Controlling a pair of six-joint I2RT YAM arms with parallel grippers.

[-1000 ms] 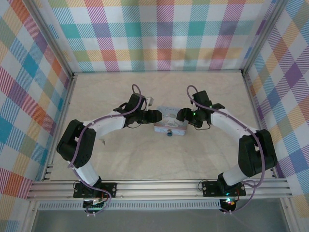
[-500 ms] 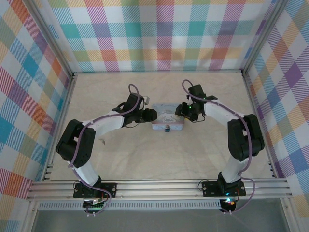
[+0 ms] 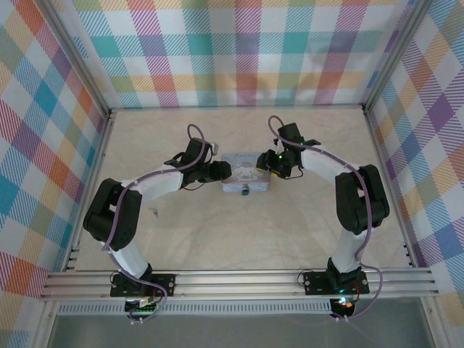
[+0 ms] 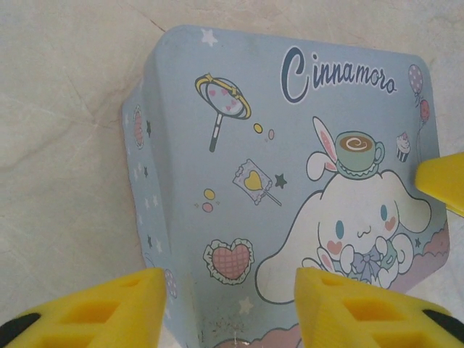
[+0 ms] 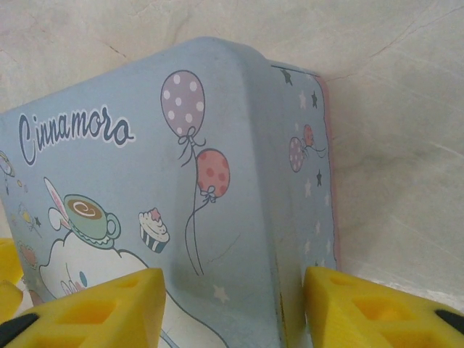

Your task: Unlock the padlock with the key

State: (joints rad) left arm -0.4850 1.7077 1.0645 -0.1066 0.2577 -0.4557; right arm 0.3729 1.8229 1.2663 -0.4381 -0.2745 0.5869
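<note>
The padlock is a tiny dark speck hanging off the near long side of the pale blue tin, just below the middle of the top view. That placement matters most for what comes next. The tin's long axis runs left to right across the frame, and each arm has come in at one short end, so the lock lies toward the bottom of the frame from both. The left gripper sits at the tin's left end and the right gripper at its right end. The lock looks about equally near to each, and I cannot say which is closer. In the left wrist view the yellow fingers stand spread, one beside the tin's side wall and one over the lid. In the right wrist view the fingers are spread the same way across the opposite edge. Neither pair pinches anything. The table is smooth pale marbled stone, so I would expect the tin to slide if nudged. Except for a small key to the left of the tin, there is bare table on all sides, closed in by checked pastel walls and an aluminium rail at the bottom.
</note>
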